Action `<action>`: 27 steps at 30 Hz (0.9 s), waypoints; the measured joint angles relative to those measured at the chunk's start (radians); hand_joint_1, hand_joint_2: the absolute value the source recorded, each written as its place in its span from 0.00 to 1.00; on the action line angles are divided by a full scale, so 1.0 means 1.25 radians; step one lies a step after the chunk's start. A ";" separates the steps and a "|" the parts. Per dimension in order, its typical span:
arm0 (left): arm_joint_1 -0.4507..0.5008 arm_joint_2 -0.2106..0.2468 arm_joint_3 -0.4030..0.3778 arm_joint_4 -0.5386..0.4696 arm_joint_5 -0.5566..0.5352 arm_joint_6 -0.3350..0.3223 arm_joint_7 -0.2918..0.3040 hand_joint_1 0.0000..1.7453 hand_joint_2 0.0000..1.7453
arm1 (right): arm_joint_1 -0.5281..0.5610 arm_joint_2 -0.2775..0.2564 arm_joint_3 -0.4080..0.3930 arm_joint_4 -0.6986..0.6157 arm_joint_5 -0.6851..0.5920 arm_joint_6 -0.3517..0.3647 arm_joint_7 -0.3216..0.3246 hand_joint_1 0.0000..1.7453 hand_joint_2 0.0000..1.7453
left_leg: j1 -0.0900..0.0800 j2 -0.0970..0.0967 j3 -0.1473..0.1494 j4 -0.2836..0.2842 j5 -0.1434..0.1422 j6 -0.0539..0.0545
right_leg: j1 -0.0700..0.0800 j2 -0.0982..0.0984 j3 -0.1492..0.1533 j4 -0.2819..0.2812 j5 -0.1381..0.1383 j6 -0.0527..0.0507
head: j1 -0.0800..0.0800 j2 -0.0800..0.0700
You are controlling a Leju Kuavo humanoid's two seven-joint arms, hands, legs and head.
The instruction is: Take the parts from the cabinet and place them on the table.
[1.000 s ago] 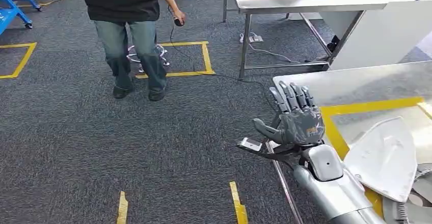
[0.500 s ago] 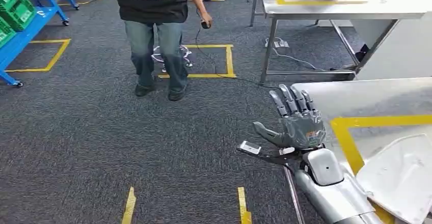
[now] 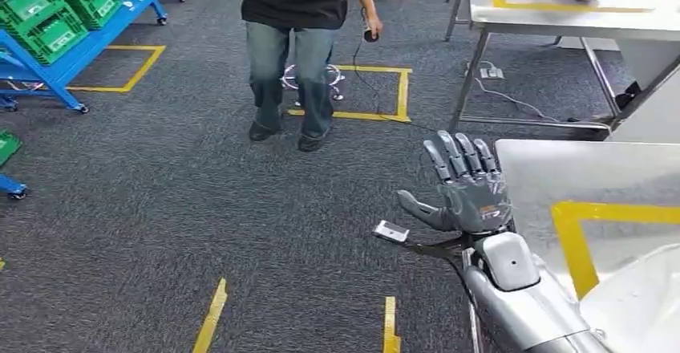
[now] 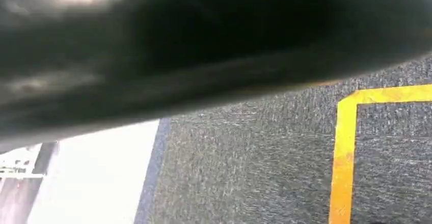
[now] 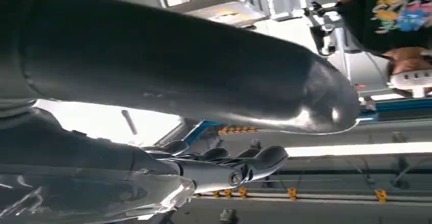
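At your far left, a blue rack point(image 3: 76, 52) holds green crates point(image 3: 60, 4); the frame cuts both off at the left edge. Next, a person point(image 3: 297, 48) stands on the grey carpet point(image 3: 160, 208), cut off above the chest, a small dark device point(image 3: 370, 35) in one hand with a cable trailing down. The left wrist view is mostly a dark blur, so you cannot tell how the left hand stands. Your right hand point(image 3: 465, 188) is raised, fingers point(image 3: 459, 154) spread and straight, holding nothing, just beside the left edge of the near table point(image 3: 561, 168). A white part point(image 3: 641, 305) lies at that table's near right, inside yellow tape point(image 3: 581, 249), cut off by the frame. Another table point(image 3: 561, 16) stands behind; what lies on it is too cropped to name.
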 joint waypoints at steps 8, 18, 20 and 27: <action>0.003 -0.001 0.001 0.000 0.004 0.003 -0.007 0.00 0.00 | -0.002 -0.001 0.002 0.000 -0.015 0.000 -0.023 0.00 0.00 | -0.001 -0.003 0.003 -0.013 0.003 -0.010 | -0.001 -0.002 0.007 -0.018 0.007 -0.010 | 0.006 0.000; 0.001 -0.003 0.001 0.000 0.017 -0.020 -0.056 0.00 0.00 | 0.005 -0.001 -0.007 0.000 -0.012 0.000 -0.024 0.00 0.00 | -0.005 -0.001 0.002 -0.013 0.003 -0.001 | -0.005 0.000 0.009 -0.025 0.014 0.010 | 0.005 0.000; 0.001 -0.003 0.002 0.000 0.017 -0.020 -0.056 0.00 0.00 | 0.005 -0.001 -0.008 0.000 -0.012 0.000 -0.024 0.00 0.00 | -0.005 -0.001 0.002 -0.013 0.003 -0.001 | -0.005 0.000 0.009 -0.025 0.014 0.012 | 0.005 0.000; 0.001 -0.004 0.008 0.000 0.039 -0.052 -0.074 0.00 0.00 | 0.006 -0.001 -0.010 0.000 -0.011 0.000 -0.033 0.00 0.00 | -0.003 -0.001 0.003 -0.013 0.004 0.000 | -0.004 0.000 0.009 -0.025 0.014 0.012 | 0.005 0.000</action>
